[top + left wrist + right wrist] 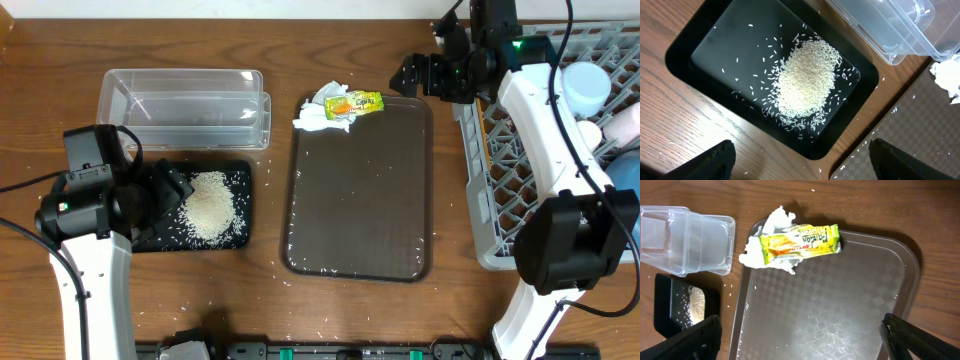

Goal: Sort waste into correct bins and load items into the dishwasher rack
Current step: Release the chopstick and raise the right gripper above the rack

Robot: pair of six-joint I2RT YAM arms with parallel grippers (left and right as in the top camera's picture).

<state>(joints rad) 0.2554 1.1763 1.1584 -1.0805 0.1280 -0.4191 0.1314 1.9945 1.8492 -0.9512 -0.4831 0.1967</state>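
A pile of white rice (210, 207) lies in the shallow black tray (238, 176), also in the left wrist view (807, 82). The clear tub (185, 105) stands behind it. The crumpled white napkin (315, 112) and the yellow-green wrapper (354, 103) lie on the brown tray's far edge; in the right wrist view the wrapper (800, 242) lies on the napkin (772, 222). My left gripper (172, 190) is open and empty over the black tray's left side. My right gripper (420, 74) is open and empty, high by the rack's (490, 170) left edge. The rack holds a light-blue bowl (585, 85).
The dark brown serving tray (360, 195) sits mid-table with a few stray grains on it and around it. A pink item (625, 120) and a blue one (628, 165) show at the rack's right edge. The wooden table extends in front.
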